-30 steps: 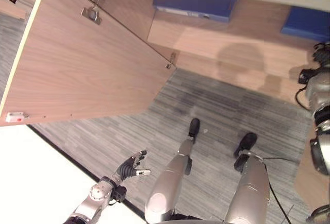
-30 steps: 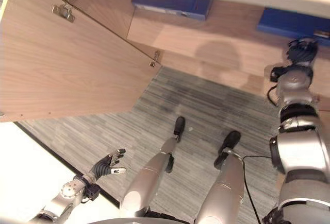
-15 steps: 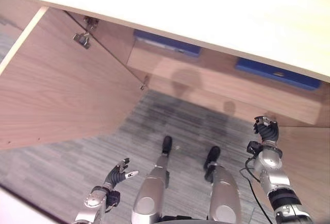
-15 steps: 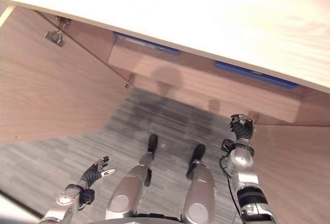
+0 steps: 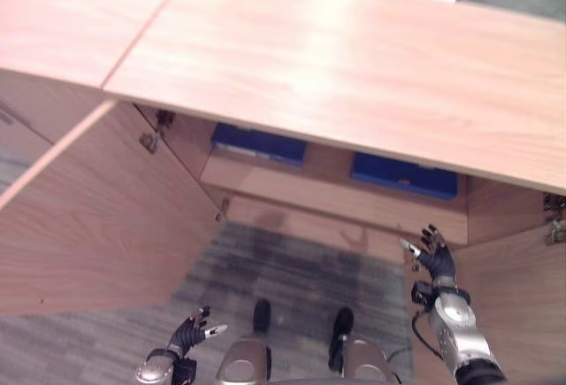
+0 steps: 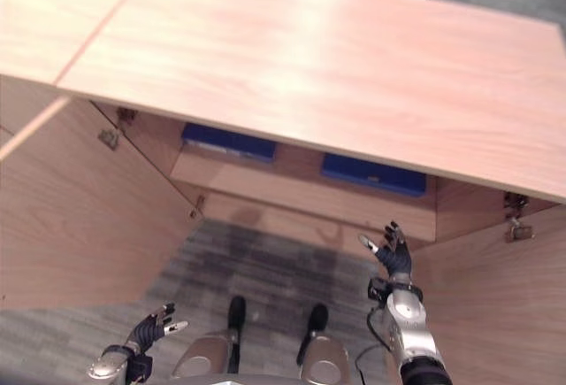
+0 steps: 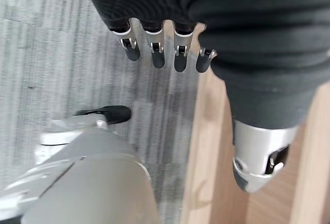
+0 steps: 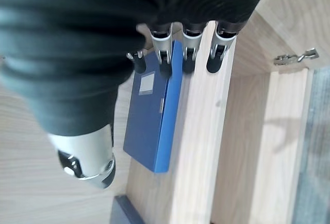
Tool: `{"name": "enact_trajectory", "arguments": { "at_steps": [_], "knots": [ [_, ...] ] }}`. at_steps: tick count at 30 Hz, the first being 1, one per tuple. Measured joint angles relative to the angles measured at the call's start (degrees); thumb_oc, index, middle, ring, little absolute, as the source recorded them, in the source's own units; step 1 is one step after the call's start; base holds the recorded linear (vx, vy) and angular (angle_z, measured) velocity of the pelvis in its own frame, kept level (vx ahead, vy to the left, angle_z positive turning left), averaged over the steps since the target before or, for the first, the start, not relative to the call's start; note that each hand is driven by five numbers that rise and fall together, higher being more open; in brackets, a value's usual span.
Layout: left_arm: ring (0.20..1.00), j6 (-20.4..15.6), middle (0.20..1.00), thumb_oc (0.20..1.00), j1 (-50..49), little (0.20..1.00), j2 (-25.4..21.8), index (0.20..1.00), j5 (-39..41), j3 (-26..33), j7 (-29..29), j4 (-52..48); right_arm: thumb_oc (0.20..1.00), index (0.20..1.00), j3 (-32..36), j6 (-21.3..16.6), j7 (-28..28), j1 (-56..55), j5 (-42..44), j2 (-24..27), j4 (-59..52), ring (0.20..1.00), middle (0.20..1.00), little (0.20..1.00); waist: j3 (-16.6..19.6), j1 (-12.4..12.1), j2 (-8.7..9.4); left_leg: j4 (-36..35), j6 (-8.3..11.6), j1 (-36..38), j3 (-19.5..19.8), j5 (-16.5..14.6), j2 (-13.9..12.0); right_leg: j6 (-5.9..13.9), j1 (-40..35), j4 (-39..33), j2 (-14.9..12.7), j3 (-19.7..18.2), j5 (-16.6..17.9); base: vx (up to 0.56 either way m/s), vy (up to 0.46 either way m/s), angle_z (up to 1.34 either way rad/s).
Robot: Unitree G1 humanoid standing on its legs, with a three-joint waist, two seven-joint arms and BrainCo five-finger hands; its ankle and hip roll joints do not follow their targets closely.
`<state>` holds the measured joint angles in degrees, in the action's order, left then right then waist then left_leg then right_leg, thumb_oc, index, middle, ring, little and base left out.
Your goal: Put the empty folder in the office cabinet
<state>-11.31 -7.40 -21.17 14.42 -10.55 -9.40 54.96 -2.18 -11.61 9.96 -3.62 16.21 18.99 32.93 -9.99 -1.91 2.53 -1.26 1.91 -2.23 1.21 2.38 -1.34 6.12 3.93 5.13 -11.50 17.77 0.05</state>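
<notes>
We see two blue folders (image 5: 404, 174) lying on the cabinet shelf (image 5: 327, 197) at the frame centre, and both our left hand (image 5: 189, 335) and right hand (image 5: 433, 258) are open and empty, so only the cabinet doors (image 5: 97, 217) seem left open.

Light wood-grain laminate cabinet top (image 5: 354, 57): smooth, slight sheen. Open wood-grain cabinet door (image 5: 97, 217): matt, metal hinges (image 5: 149, 142). Flat blue folders (image 5: 402, 175): smooth, plastic-like cover. Grey carpet floor (image 5: 292, 270): ribbed, rough, matt.
</notes>
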Motion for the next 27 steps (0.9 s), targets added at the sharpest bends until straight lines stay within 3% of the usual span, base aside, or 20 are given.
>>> {"name": "enact_trajectory", "arguments": {
  "at_steps": [5, 7, 10, 11, 12, 13, 14, 15, 16, 19, 22, 25, 26, 27],
  "knots": [
    [1.0, 0.3, 1.0, 1.0, -1.0, 1.0, 0.5, 1.0, -2.5, 1.7, 0.3, 3.0, 1.0, 1.0, -2.6, 1.8, -2.5, -1.9, -4.5, -0.6, 1.8, 1.0, 1.0, 1.0, 3.1, 0.2, 1.28, -1.8, -0.29, 3.5, -1.1, -0.5, 0.3, 0.24, -2.0, 0.0, -0.3, -0.7, 0.3, 0.01, 0.125, -0.12],
    [1.0, 0.4, 1.0, 1.0, -1.1, 1.0, 0.8, 1.0, -2.5, 1.7, 0.6, 4.3, 1.0, 1.0, -2.6, 2.3, -2.7, -1.1, -5.1, -1.1, 3.0, 1.0, 1.0, 1.0, 2.9, 0.3, 0.8, -2.0, -1.08, 4.3, -1.6, -1.6, 0.3, 0.71, -1.7, 3.3, -0.8, -0.4, 0.6, -0.05, 0.097, -0.11],
    [1.0, 0.5, 1.0, 1.0, -1.3, 1.0, 1.2, 1.0, -2.4, 2.4, 1.5, 5.9, 1.0, 1.0, -3.8, 2.7, -3.4, -0.9, -5.1, -1.7, 3.4, 1.0, 1.0, 1.0, 2.6, 0.1, -1.69, -2.3, -1.96, 5.8, -1.7, -1.4, -0.9, 4.26, 3.4, 15.5, -1.8, 0.2, 2.4, -0.06, 0.013, -0.03],
    [1.0, 0.5, 1.0, 1.0, -1.1, 1.0, 1.4, 1.0, -2.4, 3.5, 1.9, 6.2, 1.0, 1.0, -4.3, 2.9, -3.3, -0.8, -5.1, -2.1, 3.4, 1.0, 1.0, 1.0, 2.6, 0.2, -1.57, -2.3, -2.46, 5.6, -1.1, -1.0, -1.0, 4.86, 4.1, 17.1, -1.7, -0.1, 2.2, -0.03, 0.041, 0.46],
    [1.0, 0.5, 1.0, 1.0, -0.2, 1.0, 1.2, 1.0, -2.3, 4.5, 3.1, 6.2, 1.0, 1.0, -5.2, 2.9, -3.4, -1.0, -4.9, -3.1, 3.5, 1.0, 1.0, 1.0, 2.7, 0.7, -1.35, -2.4, -2.37, 4.8, 1.5, -0.2, -1.2, 7.23, 3.8, 16.6, 1.1, -3.1, -1.7, -0.02, 0.026, 0.9],
    [1.0, 0.6, 1.0, 1.0, 0.8, 1.0, 1.1, 1.0, -2.3, 4.3, 3.5, 6.3, 1.0, 1.0, -5.5, 2.8, -3.3, -1.1, -4.8, -3.5, 3.5, 1.0, 1.0, 1.0, 2.7, 1.0, -1.33, -2.4, -2.11, 3.5, 4.1, 0.9, -1.2, 7.23, 3.1, 15.0, 4.3, -5.4, -4.0, 0.01, -0.031, 1.33],
    [1.0, 0.5, 1.0, 1.0, 1.3, 1.0, 1.2, 1.0, -2.3, 4.2, 3.8, 5.9, 1.0, 1.0, -5.8, 2.9, -3.3, -1.1, -4.4, -3.5, 3.5, 1.0, 1.0, 1.0, 2.8, 1.3, -1.22, -3.1, -1.85, 2.7, 6.3, 2.2, -0.5, 5.7, 1.9, 11.6, 6.5, -6.3, -4.9, 0.05, -0.097, 1.23],
    [1.0, 0.3, 1.0, 1.0, 1.2, 1.0, 1.7, 1.0, -2.3, 3.9, 3.8, 5.8, 1.0, 1.0, -6.1, 2.9, -3.2, -1.0, -4.3, -3.4, 3.5, 1.0, 1.0, 1.0, 3.0, 1.1, -0.88, -3.8, -1.43, 2.7, 7.5, 3.0, 0.6, 1.02, -1.9, 4.8, 6.3, -4.1, -5.4, 0.05, -0.139, 1.12],
    [1.0, 0.5, 1.0, 1.0, 0.6, 1.0, 3.3, 1.0, -2.3, 4.0, 4.0, 7.0, 1.0, 1.0, -6.6, 2.9, -3.2, -0.7, -4.0, -3.0, 3.6, 1.0, 1.0, 1.0, 3.3, 0.7, -3.04, -4.2, -0.95, 2.8, 8.6, 2.7, 0.7, -3.01, -7.0, -3.3, 7.5, -2.0, -2.2, 0.0, -0.159, 0.71],
    [1.0, 0.5, 1.0, 1.0, -2.2, 1.0, 4.0, 1.0, -1.0, 4.3, 5.1, 6.2, 1.0, 1.0, -7.3, 2.9, -3.4, -0.7, -4.0, -1.6, 3.5, 1.0, 1.0, 1.0, 4.5, -1.6, -5.07, -4.4, -0.4, 2.4, 7.1, 2.6, -0.3, -3.05, -10.2, -8.8, 8.9, 0.6, -0.4, -0.06, -0.097, 0.54],
    [1.0, 0.4, 1.0, 1.0, -2.8, 1.0, 5.5, 1.0, 0.4, 4.0, 5.5, 4.2, 1.0, 1.0, -7.5, 2.9, -3.3, -0.3, -4.6, 0.9, 2.9, 1.0, 1.0, 1.0, 4.7, -2.5, -5.14, -3.8, 1.31, 0.5, 7.1, 3.8, -1.2, -3.5, -10.5, -10.2, 9.5, 4.1, -0.3, -0.1, -0.044, 0.62],
    [1.0, 0.4, 1.0, 1.0, -2.3, 1.0, 6.2, 1.0, 1.2, 3.9, 5.7, 3.4, 1.0, 1.0, -7.6, 3.0, -2.9, 0.3, -4.6, 1.6, 3.1, 1.0, 1.0, 1.0, 4.1, -3.3, -4.25, 0.1, 2.7, -2.7, 7.1, 5.3, -0.2, -4.05, -9.7, -8.6, 8.9, 5.4, -0.5, -0.21, 0.036, 0.33],
    [1.0, 0.4, 1.0, 1.0, -0.7, 1.0, 6.1, 1.0, 1.5, 3.8, 5.8, 3.1, 1.0, 1.0, -7.6, 2.9, -2.8, 0.6, -4.6, 1.8, 2.9, 1.0, 1.0, 1.0, 3.4, -3.1, -2.71, 1.6, 4.25, -4.2, 6.2, 6.4, 0.7, -4.16, -9.2, -8.7, 7.6, 6.8, -0.9, -0.19, 0.034, 0.64],
    [1.0, 0.4, 1.0, 1.0, 1.2, 1.0, 6.1, 1.0, 2.3, 3.8, 5.8, 2.8, 1.0, 1.0, -7.9, 2.9, -2.5, 1.5, -4.6, 2.2, 2.9, 1.0, 1.0, 1.0, 2.6, -3.2, -1.77, 0.1, 7.18, -5.6, 1.2, 6.7, 0.5, -5.55, -8.5, -8.7, 6.8, 8.3, 0.0, -0.15, 0.014, 0.66]
  ]
}}
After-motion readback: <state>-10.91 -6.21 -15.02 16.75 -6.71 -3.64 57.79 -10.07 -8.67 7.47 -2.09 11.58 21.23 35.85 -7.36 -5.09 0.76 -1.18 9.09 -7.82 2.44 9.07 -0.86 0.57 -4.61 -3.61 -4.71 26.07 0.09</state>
